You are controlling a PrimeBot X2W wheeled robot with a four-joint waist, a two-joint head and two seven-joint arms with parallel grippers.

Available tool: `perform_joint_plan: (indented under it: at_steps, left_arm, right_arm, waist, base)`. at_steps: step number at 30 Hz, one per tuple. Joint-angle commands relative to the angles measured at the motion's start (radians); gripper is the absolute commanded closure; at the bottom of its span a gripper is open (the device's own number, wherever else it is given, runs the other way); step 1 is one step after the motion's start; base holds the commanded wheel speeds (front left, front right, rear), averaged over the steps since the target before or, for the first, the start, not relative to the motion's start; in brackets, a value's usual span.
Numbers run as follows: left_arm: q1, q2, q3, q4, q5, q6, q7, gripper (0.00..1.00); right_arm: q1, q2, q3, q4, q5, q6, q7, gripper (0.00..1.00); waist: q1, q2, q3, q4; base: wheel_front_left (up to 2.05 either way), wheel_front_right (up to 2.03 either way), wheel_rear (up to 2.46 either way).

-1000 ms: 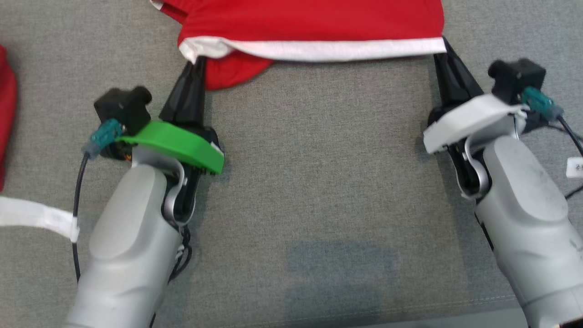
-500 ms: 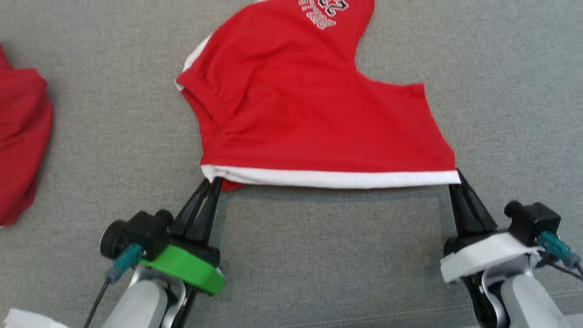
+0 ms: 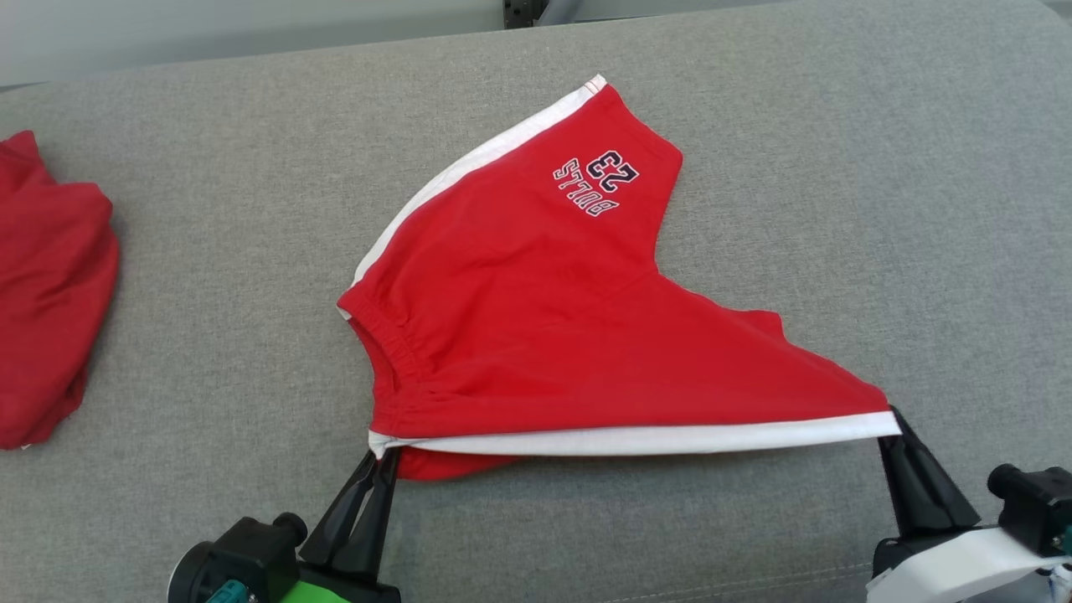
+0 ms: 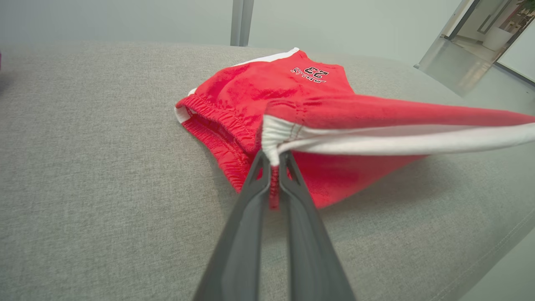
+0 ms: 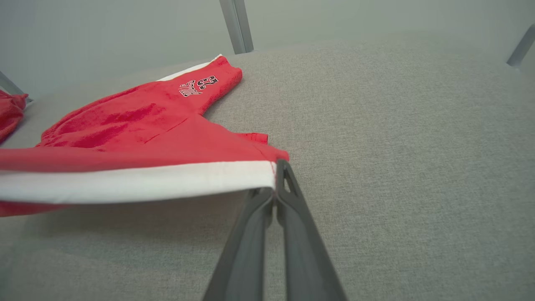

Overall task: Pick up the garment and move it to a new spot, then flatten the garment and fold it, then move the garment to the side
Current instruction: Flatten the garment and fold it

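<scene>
— Lower in the head view than a second ago sit the left gripper (image 3: 379, 459) and the right gripper (image 3: 890, 419). The camera has tipped up, so the whole pair of shorts (image 3: 544, 335) shows now. What are they holding?

— Each stays clamped on the white strip (image 3: 636, 437). The left gripper pinches its left end, with red cloth bunched between the fingers (image 4: 246, 234). The right gripper is closed on the right corner.

— And the strip between them?

— Pulled straight and lifted off the grey cushion (image 3: 879, 184), with a shadow beneath it.

— Where do the shorts lie?

— Around the middle of the cushion, spreading away from the strip. The far leg with the printed number (image 3: 596, 180) rests flat, and the gathered waistband (image 3: 394, 352) is on the left.

— Anything beyond that?

— Another red cloth (image 3: 50, 285) lies well apart, at the left edge of the head view.
</scene>
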Motion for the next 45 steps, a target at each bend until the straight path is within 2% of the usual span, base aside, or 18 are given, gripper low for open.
perform_joint_plan:
  at_steps: [1,5,9,15,21,29,33,34,35,39,40,41,42,43,45]
  left_arm:
    - [0.015,0.012,0.005,-0.025,0.000,0.013,0.012,1.00]
    - [-0.004,0.012,0.007,-0.071,-0.011,0.021,0.043,1.00]
    - [-0.062,0.012,0.015,-0.085,-0.018,0.011,0.066,1.00]
    - [-0.205,-0.007,0.026,-0.060,-0.008,-0.008,0.067,1.00]
    - [-0.353,-0.070,0.018,0.022,-0.031,-0.046,0.032,1.00]
    - [-0.500,-0.139,-0.010,0.178,-0.050,-0.105,-0.003,1.00]
    - [-0.551,-0.165,-0.039,0.242,-0.052,-0.127,-0.013,1.00]
    - [-0.551,-0.165,-0.039,0.242,-0.052,-0.127,-0.013,1.00]
    - [-0.576,-0.177,-0.052,0.270,-0.053,-0.137,-0.017,1.00]
    - [-0.603,-0.189,-0.072,0.309,-0.053,-0.147,-0.023,1.00]
    - [-0.610,-0.191,-0.075,0.321,-0.052,-0.148,-0.025,0.94]
    - [-0.615,-0.195,-0.078,0.331,-0.055,-0.151,-0.028,0.62]
    - [-0.620,-0.197,-0.079,0.338,-0.056,-0.152,-0.032,0.13]
    - [-0.624,-0.199,-0.080,0.346,-0.056,-0.153,-0.035,0.00]
    - [-0.624,-0.199,-0.082,0.360,-0.055,-0.154,-0.044,0.00]
  right_arm:
    - [0.006,-0.003,-0.024,-0.023,-0.009,-0.002,0.012,1.00]
    - [-0.058,-0.027,-0.057,-0.051,-0.022,-0.002,0.033,1.00]
    - [-0.193,-0.094,-0.072,-0.006,-0.014,-0.002,0.031,1.00]
    - [-0.469,-0.232,-0.039,0.140,0.022,-0.003,0.016,1.00]
    - [-0.731,-0.330,0.047,0.300,0.043,-0.003,0.000,1.00]
    - [-1.030,-0.378,0.269,0.563,0.077,-0.002,-0.032,1.00]
    - [-1.134,-0.384,0.339,0.704,0.098,-0.002,-0.069,1.00]
    - [-1.134,-0.384,0.339,0.704,0.098,-0.002,-0.069,1.00]
    - [-1.178,-0.382,0.369,0.767,0.106,-0.002,-0.088,1.00]
    - [-1.228,-0.379,0.411,0.852,0.119,-0.002,-0.111,1.00]
    - [-1.244,-0.377,0.425,0.873,0.123,-0.002,-0.121,1.00]
    - [-1.256,-0.373,0.437,0.896,0.128,-0.002,-0.131,0.73]
    - [-1.266,-0.370,0.446,0.918,0.132,-0.002,-0.141,0.02]
    - [-1.275,-0.367,0.449,0.936,0.133,-0.002,-0.159,0.00]
    - [-1.279,-0.359,0.462,0.970,0.141,-0.002,-0.184,0.00]
  waist:
    - [0.0001,0.0000,0.005,0.007]
    - [0.0001,0.0000,0.027,0.023]
    - [0.0001,0.0000,0.075,0.045]
    - [0.0001,0.0000,0.198,0.132]
    - [0.0001,0.0000,0.297,0.236]
    - [0.0001,0.0000,0.351,0.302]
    - [0.0001,0.0000,0.364,0.316]
    - [0.0001,0.0000,0.364,0.316]
    - [0.0001,0.0000,0.369,0.322]
    - [0.0001,0.0000,0.372,0.326]
    - [0.0001,0.0000,0.372,0.325]
    - [0.0001,0.0000,0.372,0.324]
    - [0.0001,0.0000,0.372,0.323]
    - [0.0001,0.0000,0.370,0.321]
    - [0.0001,0.0000,0.363,0.314]
  base:
    - [0.00,0.00,0.00]
    - [0.00,0.00,0.00]
    - [0.00,0.00,0.00]
    - [0.00,0.00,0.00]
    - [0.00,0.00,0.00]
    - [0.00,0.00,0.00]
    - [0.00,0.00,0.00]
    - [0.00,0.00,0.00]
    - [0.00,0.00,0.00]
    - [0.00,0.00,0.00]
    - [0.00,0.00,0.00]
    - [0.00,0.00,0.00]
    - [0.00,0.00,0.00]
    - [0.00,0.00,0.00]
    - [0.00,0.00,0.00]
